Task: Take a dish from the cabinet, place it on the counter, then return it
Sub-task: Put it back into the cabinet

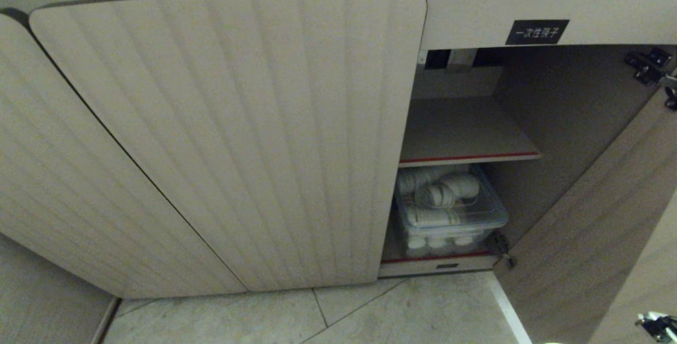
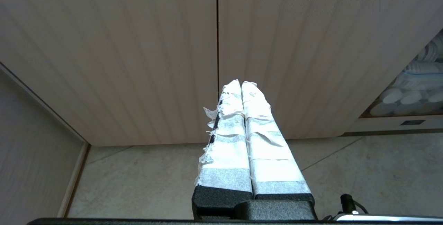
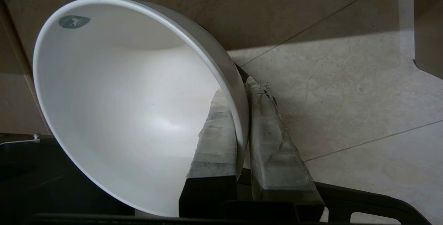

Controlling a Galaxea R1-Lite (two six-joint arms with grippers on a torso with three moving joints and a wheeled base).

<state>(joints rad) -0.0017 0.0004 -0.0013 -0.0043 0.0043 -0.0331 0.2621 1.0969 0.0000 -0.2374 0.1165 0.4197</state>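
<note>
With the right gripper [image 3: 242, 114] pinching the dish [image 3: 121, 100] by its rim over the floor [image 3: 346, 79], one finger inside, it should keep the bowl level and move slowly so the thin hold does not slip.

Dim, soft indoor light across all three views.
The cabinet [image 1: 227, 137] interior sits in shadow; the head view is slightly blurred. Tape on the left gripper [image 2: 241, 84] glares white. A shadow crosses the floor tiles [image 3: 346, 90] beside the softly lit dish [image 3: 121, 107].
</note>
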